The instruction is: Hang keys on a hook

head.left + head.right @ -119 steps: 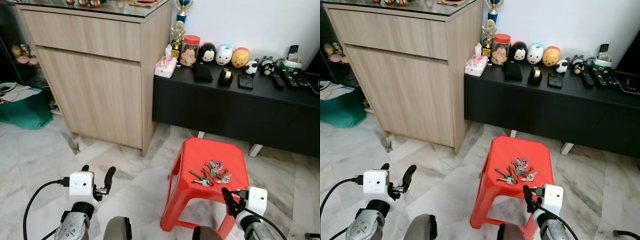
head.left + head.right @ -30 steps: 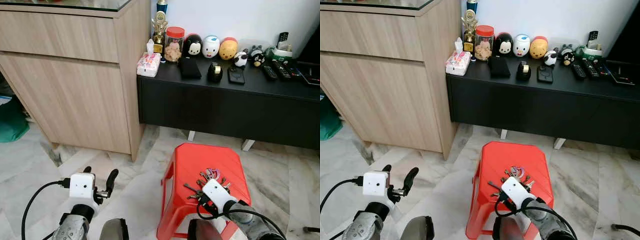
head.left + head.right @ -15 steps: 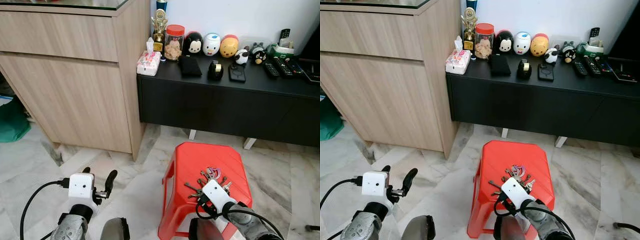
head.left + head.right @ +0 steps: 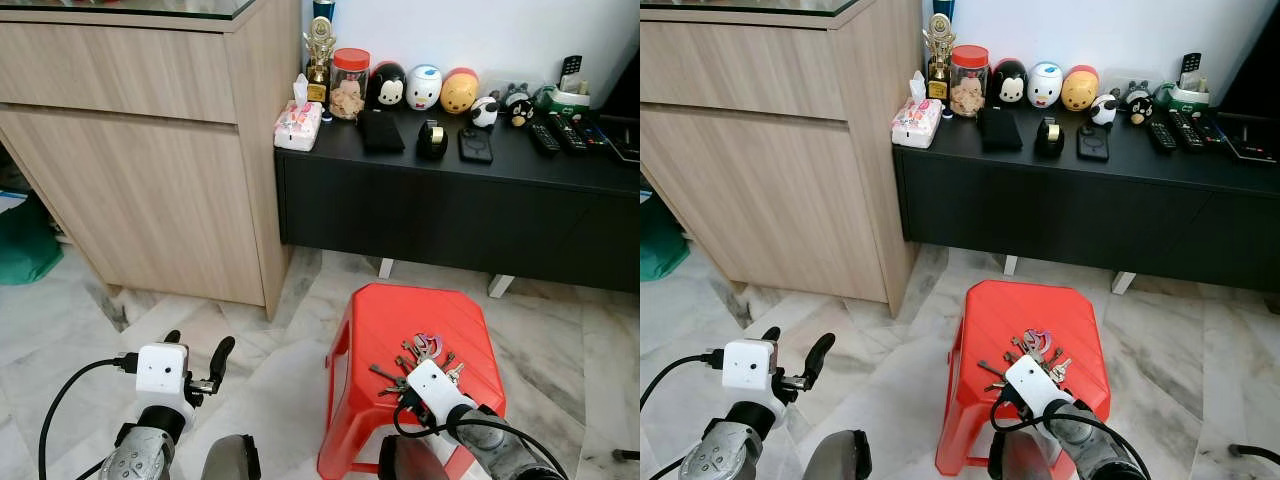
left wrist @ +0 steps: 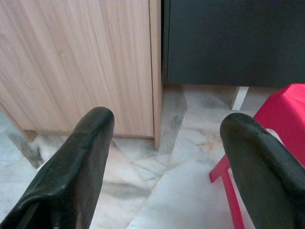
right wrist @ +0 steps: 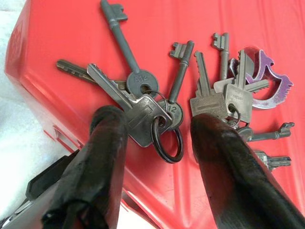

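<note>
A bunch of keys (image 4: 420, 355) lies on the near half of a red plastic stool (image 4: 385, 320). In the right wrist view the keys (image 6: 157, 102) spread over the red seat, joined by a dark ring (image 6: 167, 138). My right gripper (image 6: 159, 138) is open, low over the stool's near edge, its two black fingers either side of that ring. Seen from the head, its white wrist box (image 4: 433, 385) hides part of the bunch. My left gripper (image 4: 195, 360) is open and held well above the floor, left of the stool.
A tall wooden cabinet (image 4: 170, 150) stands at the left. A low black console (image 4: 450, 200) along the white wall carries a jar, toy figures, remotes and a tissue pack. Marble floor (image 4: 270, 360) surrounds the stool. A green bag (image 4: 25, 245) sits far left.
Over four seconds the camera has shifted and my right gripper has come in from the stool's right front corner to over the keys. In the last second almost nothing moves.
</note>
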### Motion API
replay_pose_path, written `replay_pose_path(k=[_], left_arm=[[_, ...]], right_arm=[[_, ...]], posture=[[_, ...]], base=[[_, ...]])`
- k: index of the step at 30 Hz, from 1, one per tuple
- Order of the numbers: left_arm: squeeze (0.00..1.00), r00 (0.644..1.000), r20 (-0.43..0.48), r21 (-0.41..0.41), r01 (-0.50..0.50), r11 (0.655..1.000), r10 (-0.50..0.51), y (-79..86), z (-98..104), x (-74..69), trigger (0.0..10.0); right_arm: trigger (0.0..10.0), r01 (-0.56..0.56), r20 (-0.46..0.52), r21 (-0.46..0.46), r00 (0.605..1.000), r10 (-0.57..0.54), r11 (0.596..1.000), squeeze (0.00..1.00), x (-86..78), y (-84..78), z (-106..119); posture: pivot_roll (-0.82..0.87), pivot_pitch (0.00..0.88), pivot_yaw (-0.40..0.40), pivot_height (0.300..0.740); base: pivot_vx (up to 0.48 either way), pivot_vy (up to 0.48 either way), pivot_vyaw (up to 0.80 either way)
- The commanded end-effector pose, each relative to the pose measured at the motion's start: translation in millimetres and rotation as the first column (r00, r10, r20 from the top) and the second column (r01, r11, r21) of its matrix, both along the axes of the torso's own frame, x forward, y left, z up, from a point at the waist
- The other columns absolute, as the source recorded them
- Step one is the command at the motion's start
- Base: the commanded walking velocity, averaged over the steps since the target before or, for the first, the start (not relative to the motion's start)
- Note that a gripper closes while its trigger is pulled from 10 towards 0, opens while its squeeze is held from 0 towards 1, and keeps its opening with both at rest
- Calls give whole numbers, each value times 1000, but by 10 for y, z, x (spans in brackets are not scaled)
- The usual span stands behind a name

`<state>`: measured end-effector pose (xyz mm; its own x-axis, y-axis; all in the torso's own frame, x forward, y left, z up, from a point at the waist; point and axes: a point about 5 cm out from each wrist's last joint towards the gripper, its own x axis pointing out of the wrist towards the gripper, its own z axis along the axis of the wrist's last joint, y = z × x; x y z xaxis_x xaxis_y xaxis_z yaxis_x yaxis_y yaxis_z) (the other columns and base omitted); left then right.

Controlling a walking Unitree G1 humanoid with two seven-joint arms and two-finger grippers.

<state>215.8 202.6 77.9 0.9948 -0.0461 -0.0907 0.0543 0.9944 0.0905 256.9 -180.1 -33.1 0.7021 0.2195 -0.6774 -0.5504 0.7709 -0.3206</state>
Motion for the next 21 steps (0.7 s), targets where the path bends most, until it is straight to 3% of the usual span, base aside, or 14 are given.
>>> replay_pose_path(k=[1, 13, 21], left_arm=[[0, 1000, -12, 10, 19, 1000, -19, -12, 0, 10, 10000], [0, 1000, -14, 16, 22, 1000, -21, -8, 2, 17, 10000], [0, 999, -19, 18, 26, 1000, -26, -8, -1, 13, 10000]], right_arm=[[0, 35, -31, -31, 999, -36, 999, 0, -65, -103, -49], [0, 24, -50, -22, 998, -26, 999, 0, -73, -84, -59], [0, -22, -38, -6, 999, 21, 1000, 0, -4, 11, -14]], posture=[[81, 80, -57, 605], [84, 77, -54, 605], [86, 79, -52, 605]], base=[[0, 0, 0], [0, 0, 0], [0, 0, 0]])
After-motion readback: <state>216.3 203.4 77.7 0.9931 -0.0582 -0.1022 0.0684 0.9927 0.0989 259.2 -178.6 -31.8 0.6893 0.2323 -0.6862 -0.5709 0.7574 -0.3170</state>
